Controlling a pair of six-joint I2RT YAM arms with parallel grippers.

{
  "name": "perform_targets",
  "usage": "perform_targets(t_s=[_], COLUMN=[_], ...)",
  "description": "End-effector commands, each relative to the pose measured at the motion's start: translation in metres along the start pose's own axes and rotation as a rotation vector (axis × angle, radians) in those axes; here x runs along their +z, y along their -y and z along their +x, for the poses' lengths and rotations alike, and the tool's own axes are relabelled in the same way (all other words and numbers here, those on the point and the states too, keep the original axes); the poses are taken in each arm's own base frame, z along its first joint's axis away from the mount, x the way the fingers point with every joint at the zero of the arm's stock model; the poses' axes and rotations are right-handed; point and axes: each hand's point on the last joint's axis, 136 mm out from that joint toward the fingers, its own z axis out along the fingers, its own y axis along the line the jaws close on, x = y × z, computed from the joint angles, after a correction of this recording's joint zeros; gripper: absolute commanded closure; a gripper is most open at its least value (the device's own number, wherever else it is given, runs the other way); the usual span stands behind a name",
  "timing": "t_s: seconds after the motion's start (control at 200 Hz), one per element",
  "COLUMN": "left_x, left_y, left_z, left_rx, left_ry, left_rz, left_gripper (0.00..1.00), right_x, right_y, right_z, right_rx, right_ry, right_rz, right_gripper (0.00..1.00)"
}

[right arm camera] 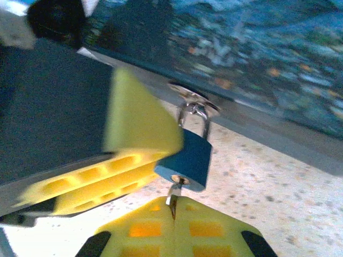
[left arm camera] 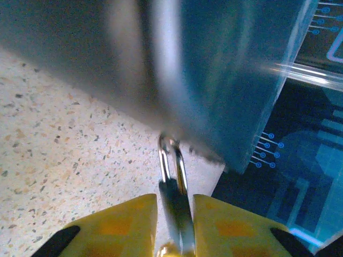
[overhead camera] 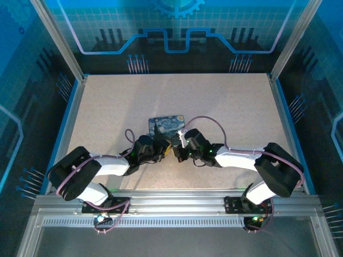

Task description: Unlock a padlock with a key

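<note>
Left gripper (left arm camera: 175, 210): right up at the lens we see its yellow pads loose around the padlock (left arm camera: 177, 211), the arm reaching in from the left of the table (overhead camera: 107, 107).
Padlock (right arm camera: 188, 159): blue body held up off the table between the two grippers, just in front of the box (overhead camera: 166, 124). The shackle (right arm camera: 206, 124) points up towards the box's lower edge, and is hooked through a metal eye there.
Key (right arm camera: 172, 196): sitting in the keyway on the underside of the lock, its tail running down into the seam of the right fingers.
Right gripper (right arm camera: 174, 208): yellow pads closed narrow on the key, meeting the left gripper (overhead camera: 159, 149) nose to nose at mid-table.
Room: tight at the back, where the box stands close behind the lock. We see broad bare speckled table to the left, to the right and beyond the box, out to the blue-edged rims.
Print: a swirling night-sky picture on the box lid, with any lettering too blurred for us to read.
</note>
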Motion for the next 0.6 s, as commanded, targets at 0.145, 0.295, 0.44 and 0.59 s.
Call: perform_targets(t_s=[0.145,0.295,0.44,0.59], left_x=[-0.006,-0.011,-0.021,-0.035], left_y=[-0.019,-0.016,-0.012,-0.005], left_z=[0.006,0.003,-0.001,-0.008], left_rx=[0.027,0.055,0.095,0.155], left_ry=[-0.017,0.002,0.033,0.076], left_rz=[-0.057,-0.057,-0.068,-0.086], left_gripper=[0.59,0.53,0.5,0.45], right_x=[-0.002,-0.003,-0.006,-0.009], right_y=[0.037,0.034,0.031,0.029], right_z=[-0.006,-0.009,-0.013,-0.012], right_rx=[0.092,0.119,0.176,0.272], right_ry=[0.038,0.046,0.063,0.041], right_rz=[0.1,0.036,-0.036,-0.116], right_gripper=[1.0,1.0,1.0,1.0])
